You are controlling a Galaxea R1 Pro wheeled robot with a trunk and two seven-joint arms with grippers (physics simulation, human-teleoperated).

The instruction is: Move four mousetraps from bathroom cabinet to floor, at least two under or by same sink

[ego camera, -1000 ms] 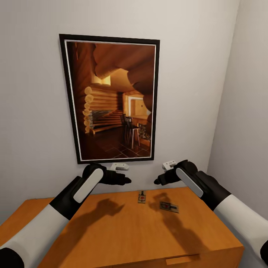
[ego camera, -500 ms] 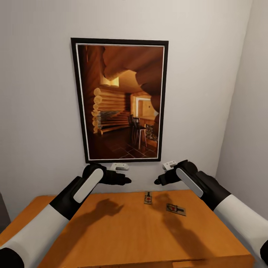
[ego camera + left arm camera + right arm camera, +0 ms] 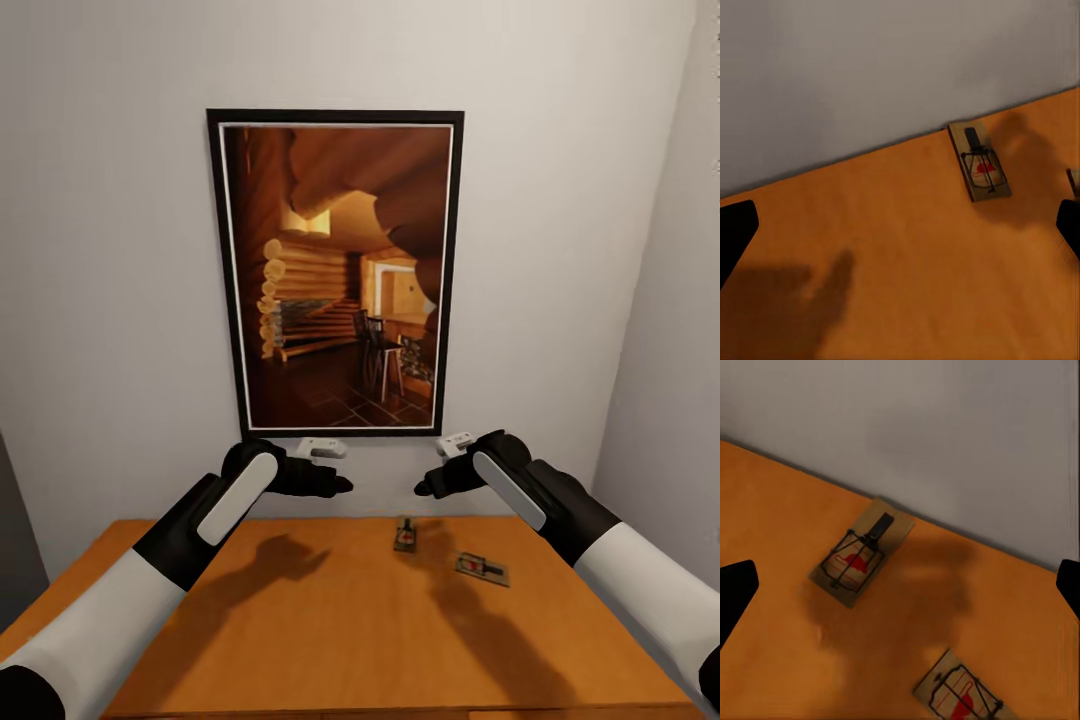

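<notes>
Two mousetraps [image 3: 406,534] [image 3: 482,568] lower right on cabinet [image 3: 300,630] top | left gripper [image 3: 345,486], right gripper [image 3: 421,489] spread wide, empty, above.

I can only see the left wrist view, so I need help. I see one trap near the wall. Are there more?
Observer: Yes. A second trap lies on the cabinet, to the right of the first trap.
Operator: Is my right hand holding anything?
Observer: No. The right hand hangs open above the cabinet, near the first trap, and touches nothing.
Operator: What's up on the wall?
Observer: A framed picture of a log-cabin room.
</notes>
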